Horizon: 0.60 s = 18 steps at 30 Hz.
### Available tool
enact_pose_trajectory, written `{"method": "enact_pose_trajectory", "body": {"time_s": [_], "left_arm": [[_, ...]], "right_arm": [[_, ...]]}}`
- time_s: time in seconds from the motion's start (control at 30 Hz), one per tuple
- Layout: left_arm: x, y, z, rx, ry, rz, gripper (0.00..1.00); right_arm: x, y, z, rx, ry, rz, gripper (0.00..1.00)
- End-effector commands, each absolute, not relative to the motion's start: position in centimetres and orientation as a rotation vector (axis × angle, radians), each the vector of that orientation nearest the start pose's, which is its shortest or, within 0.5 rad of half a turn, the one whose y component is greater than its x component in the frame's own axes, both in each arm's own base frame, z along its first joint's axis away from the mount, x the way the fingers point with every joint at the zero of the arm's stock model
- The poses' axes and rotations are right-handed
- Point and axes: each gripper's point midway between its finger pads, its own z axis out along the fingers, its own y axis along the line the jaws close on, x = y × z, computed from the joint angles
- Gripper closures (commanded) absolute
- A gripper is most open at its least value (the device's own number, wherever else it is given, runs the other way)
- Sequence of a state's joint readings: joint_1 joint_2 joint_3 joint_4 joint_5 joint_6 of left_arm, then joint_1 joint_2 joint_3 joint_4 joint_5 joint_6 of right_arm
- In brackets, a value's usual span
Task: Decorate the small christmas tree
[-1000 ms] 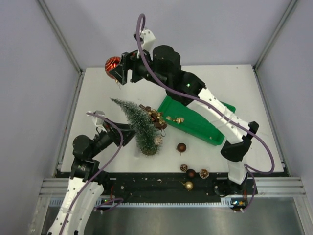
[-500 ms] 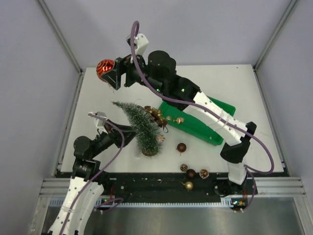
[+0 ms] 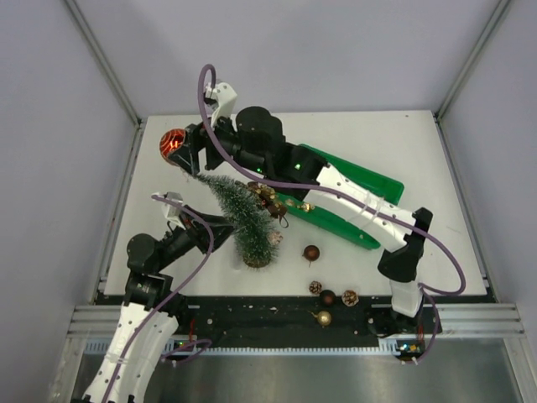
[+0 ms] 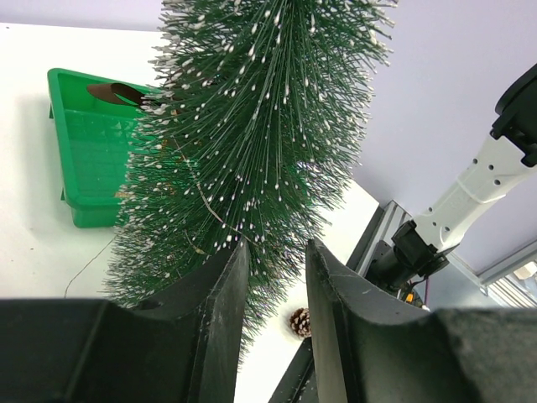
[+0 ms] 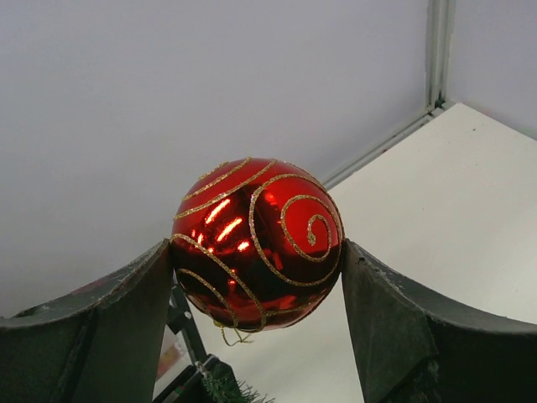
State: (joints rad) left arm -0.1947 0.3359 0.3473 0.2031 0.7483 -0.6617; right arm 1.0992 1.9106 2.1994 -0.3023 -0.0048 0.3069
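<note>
The small christmas tree (image 3: 239, 214) stands leaning on its wooden disc base, its tip toward the back left. In the left wrist view its frosted bristles (image 4: 252, 143) fill the middle of the frame. My left gripper (image 3: 225, 230) sits at the tree's left side, about halfway up, jaws narrowed on the bristles (image 4: 277, 248). My right gripper (image 3: 178, 148) hangs just beyond the tree tip, shut on a shiny red ball (image 3: 170, 141) with gold glitter swirls (image 5: 256, 239), a finger on each side of the ball. A brown and gold ornament cluster (image 3: 267, 200) hangs on the tree's right side.
The green tray (image 3: 369, 180) lies behind and right of the tree, partly under my right arm, with a gold bell (image 3: 307, 206) in it. A brown ball (image 3: 311, 252), two pine cones (image 3: 350, 297), another brown ball (image 3: 327, 297) and a gold ball (image 3: 323, 318) lie near the front edge.
My right arm has carried the red ball leftward and down, toward the tree tip. My left gripper's jaws have narrowed at the tree's bristles. The tree has barely shifted.
</note>
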Motion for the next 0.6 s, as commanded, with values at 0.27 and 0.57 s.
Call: {"method": "enact_pose_trajectory", "body": {"time_s": [0.27, 0.57], "left_arm": [[16.3, -17.0, 28.7, 0.368, 1.379, -1.161, 0.65], [16.3, -16.9, 28.6, 0.364, 1.380, -1.155, 0.68]], "right_arm": [[22.9, 49.0, 50.5, -0.604, 1.419, 1.120, 0.46], [22.1, 49.2, 50.9, -0.613, 1.412, 1.142, 0.46]]}}
